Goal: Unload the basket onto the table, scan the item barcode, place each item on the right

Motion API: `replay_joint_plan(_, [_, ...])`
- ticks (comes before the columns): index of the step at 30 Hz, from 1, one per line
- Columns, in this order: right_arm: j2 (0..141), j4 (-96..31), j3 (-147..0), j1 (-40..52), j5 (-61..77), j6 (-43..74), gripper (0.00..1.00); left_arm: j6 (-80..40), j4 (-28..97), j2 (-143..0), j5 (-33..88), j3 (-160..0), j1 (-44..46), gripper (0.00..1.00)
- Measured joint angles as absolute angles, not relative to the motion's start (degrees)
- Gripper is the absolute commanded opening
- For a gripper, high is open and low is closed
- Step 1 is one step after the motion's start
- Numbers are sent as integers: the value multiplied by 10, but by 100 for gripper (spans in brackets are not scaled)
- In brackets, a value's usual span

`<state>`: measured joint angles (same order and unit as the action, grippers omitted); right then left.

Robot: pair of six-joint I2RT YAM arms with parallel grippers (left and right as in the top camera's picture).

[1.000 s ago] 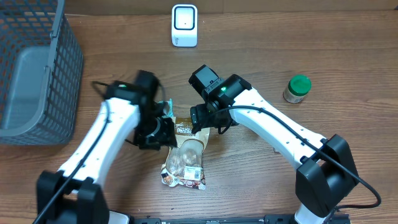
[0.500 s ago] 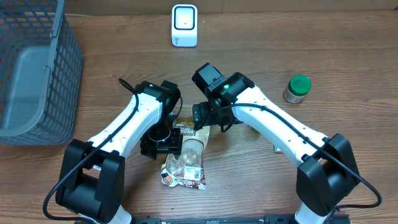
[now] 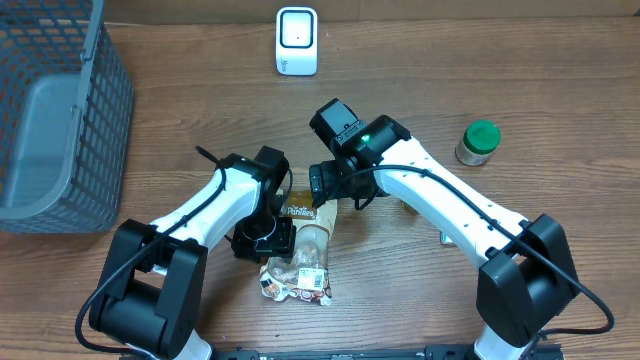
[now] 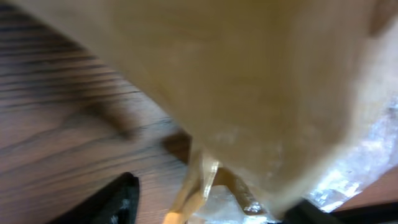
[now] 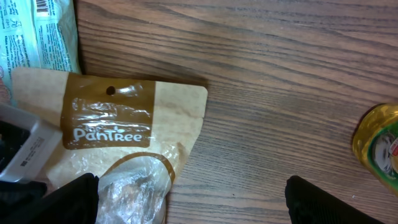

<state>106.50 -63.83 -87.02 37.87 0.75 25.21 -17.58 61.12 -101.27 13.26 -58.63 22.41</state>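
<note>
The item is a tan Pantree snack bag (image 3: 303, 243) with a clear window, lying flat on the wood table between the two arms. My left gripper (image 3: 274, 238) is at the bag's left edge. In the left wrist view the bag (image 4: 249, 81) fills the frame, blurred and very close, between two fingers (image 4: 115, 202) that stand apart, with bare wood beside the left one. My right gripper (image 3: 326, 194) hovers over the bag's top end, wide open (image 5: 193, 205), its left finger over the window (image 5: 134, 190). The white scanner (image 3: 297, 41) stands at the back.
A grey mesh basket (image 3: 60, 120) fills the far left. A green-lidded jar (image 3: 478, 143) stands at the right and a gold-coloured one shows at the edge of the right wrist view (image 5: 379, 146). A teal-and-white packet with a printed barcode (image 5: 37, 34) lies beside the bag's top.
My left arm has swung in, and its gripper has moved down along the bag's left edge. The right gripper has barely moved and has opened a little wider.
</note>
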Motion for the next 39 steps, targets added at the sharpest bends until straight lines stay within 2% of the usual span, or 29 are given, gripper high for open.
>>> replay_joint_plan(2, [1065,-639,-870,379,7,252,93,-169,609,-1013,141,-586,224,16])
replay_joint_plan(3, [1065,-638,-870,379,6,252,93,-165,609,-1013,143,-586,224,12])
replay_joint_plan(9, [1065,-636,-870,379,6,252,96,-148,615,-1008,102,-588,224,16])
replay_joint_plan(17, [1065,-636,-870,379,6,252,97,-128,587,-1009,-22,-634,224,12])
replay_joint_plan(26, [1065,-635,-870,379,11,252,98,15,591,-1014,18,-730,230,17])
replay_joint_plan(31, [1065,-622,-870,373,12,252,98,48,592,-1014,40,-731,233,23])
replay_joint_plan(33, [1065,-612,-870,365,13,252,98,52,586,-1014,43,-731,233,46])
replay_joint_plan(34, [1065,-608,-870,360,13,252,98,55,582,-1014,45,-731,233,53])
replay_joint_plan(35, [1065,-606,-870,355,13,252,98,60,578,-1014,47,-731,233,55])
replay_joint_plan(37, [1065,-603,-870,345,12,252,97,57,573,-1014,50,-731,233,54])
replay_joint_plan(39, [1065,-600,-870,336,12,252,93,41,574,-1014,50,-731,232,45])
